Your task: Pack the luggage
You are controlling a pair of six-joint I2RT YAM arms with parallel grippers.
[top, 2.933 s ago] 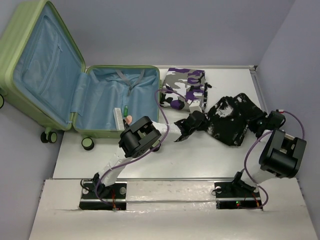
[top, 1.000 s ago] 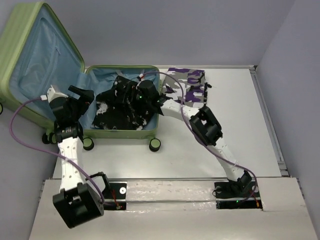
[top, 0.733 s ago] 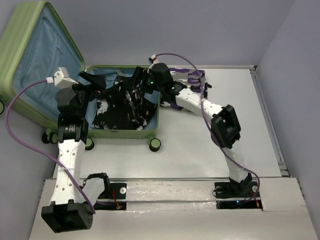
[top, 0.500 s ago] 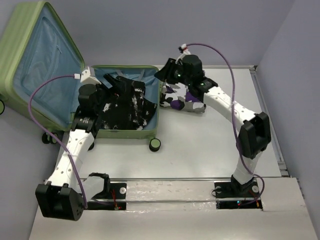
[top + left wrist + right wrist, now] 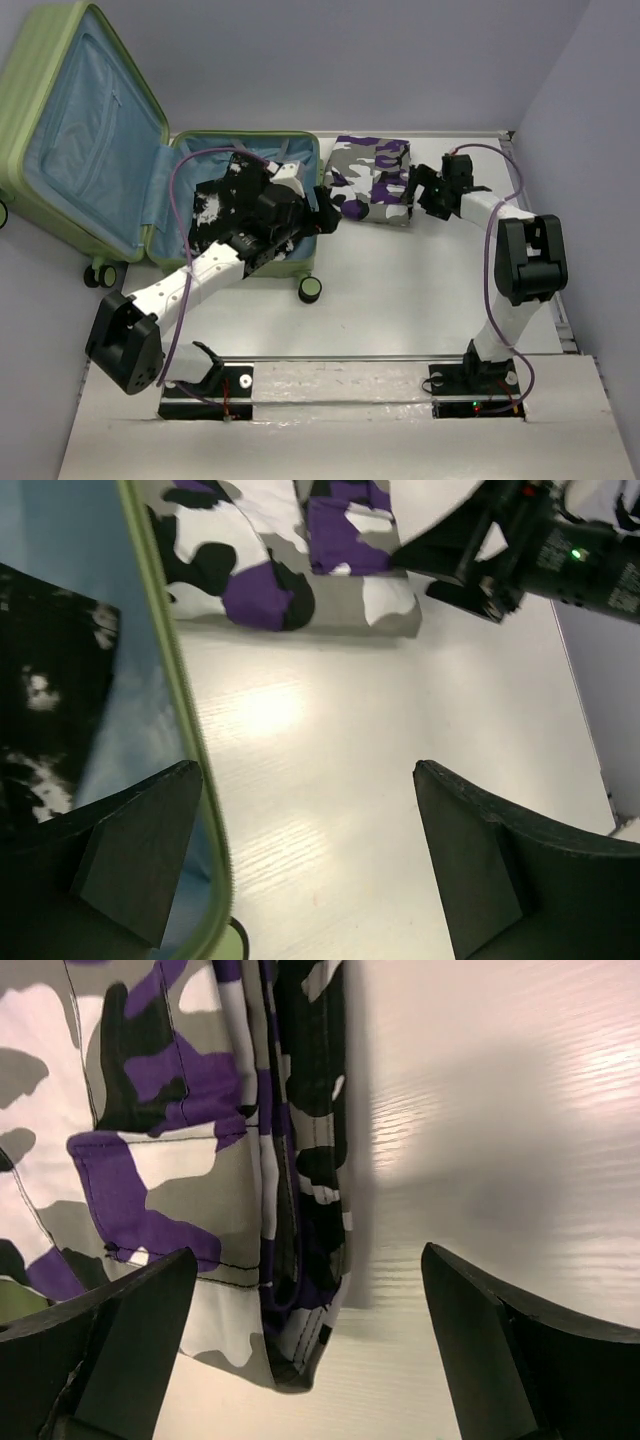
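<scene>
I am holding my left fingers [image 5: 140, 850] released and spread wide, with nothing between them. They are hovering over the green right-hand rim of the luggage [image 5: 25, 90], so one finger is hanging over the blue lining [image 5: 90, 130] and the other over bare bench [image 5: 400, 290]. I am keeping my right fingers [image 5: 500, 1360] wide apart too, grasping nothing. They are straddling the 3 o'clock edge of a folded purple, grey, black and white camouflage bundle [image 5: 365, 170] without clenching on it.

From above, the luggage is lying open at about 10 o'clock on the bench, its base flat and its lid leaning back off the bench's left edge. A black garment with white speckles [image 5: 215, 205] is lying inside the base. A small black-and-green wheel [image 5: 311, 289] is showing at the base's near right corner. The camouflage bundle is sitting just beside the luggage, at about 12 o'clock.

The bench is white, smooth and faintly grained, and it is catching a soft glare. Plain pale lavender walls [image 5: 350, 60] are closing in the far side and the 3 o'clock side.
</scene>
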